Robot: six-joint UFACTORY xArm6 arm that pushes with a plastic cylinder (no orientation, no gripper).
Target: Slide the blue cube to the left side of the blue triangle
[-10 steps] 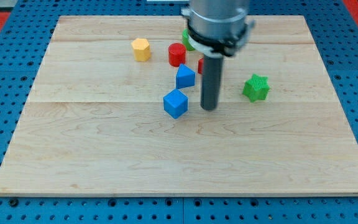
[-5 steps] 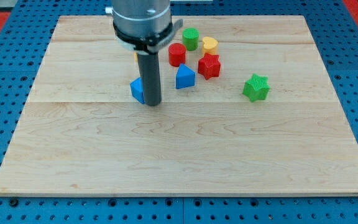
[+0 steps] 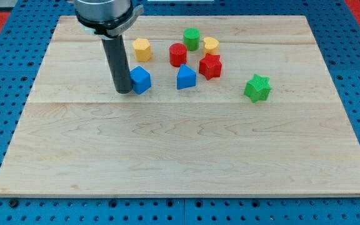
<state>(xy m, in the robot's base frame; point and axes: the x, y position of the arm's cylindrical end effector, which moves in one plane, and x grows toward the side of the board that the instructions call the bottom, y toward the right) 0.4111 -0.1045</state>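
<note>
**Blue cube set left of triangle**

The blue cube (image 3: 141, 79) is placed toward the board's top edge, left of the blue triangle (image 3: 185, 77), with a gap between. My tip (image 3: 124, 92) is pressed against the cube's left face. No jaws exist.

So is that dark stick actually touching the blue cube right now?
Cannot tell. In the camera view my tip sits right against the left face of the blue cube, with no gap visible, but overlap could hide one.

My tip (image 3: 124, 91) swung leftward past blue cube (image 3: 140, 79); cube shifted left, upward.
</note>
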